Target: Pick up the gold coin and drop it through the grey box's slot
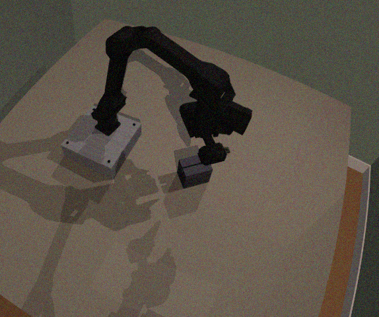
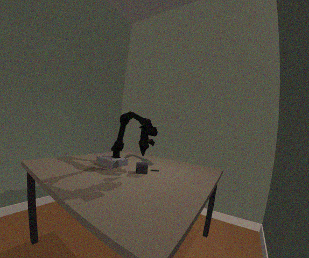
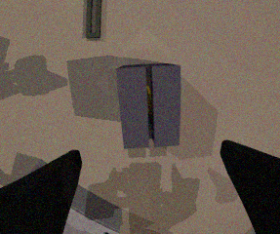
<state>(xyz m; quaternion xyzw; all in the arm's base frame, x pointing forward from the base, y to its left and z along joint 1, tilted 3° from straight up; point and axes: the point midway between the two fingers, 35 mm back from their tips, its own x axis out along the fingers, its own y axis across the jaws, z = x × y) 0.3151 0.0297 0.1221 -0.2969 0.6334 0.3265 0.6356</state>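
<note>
Above the box (image 3: 149, 105), the tool (image 3: 149, 211) hangs spread and empty; lift straight clear, since a gold sliver shows in the slot (image 3: 150, 105).

Colours on and round the tan table (image 1: 251, 221)

Box (image 3: 149, 105) grey w/ bluish cast, dark slot (image 3: 150, 107) down the lid, thin gold fleck of coin (image 3: 149, 94) inside the slot. Holder (image 3: 93, 15) beyond the box: dark green, paler centre. Arm (image 1: 169, 51) and gripper (image 3: 151, 211) near the box: matt black. Base plate (image 1: 102, 143) beside the box: pale grey, dark dots at corners. Grey-brown shadow patches round the box. Table legs (image 2: 32, 208) black; floor (image 2: 226, 241) orange-brown; skirting (image 2: 232, 219) white; walls (image 2: 51, 69) dull green.
</note>
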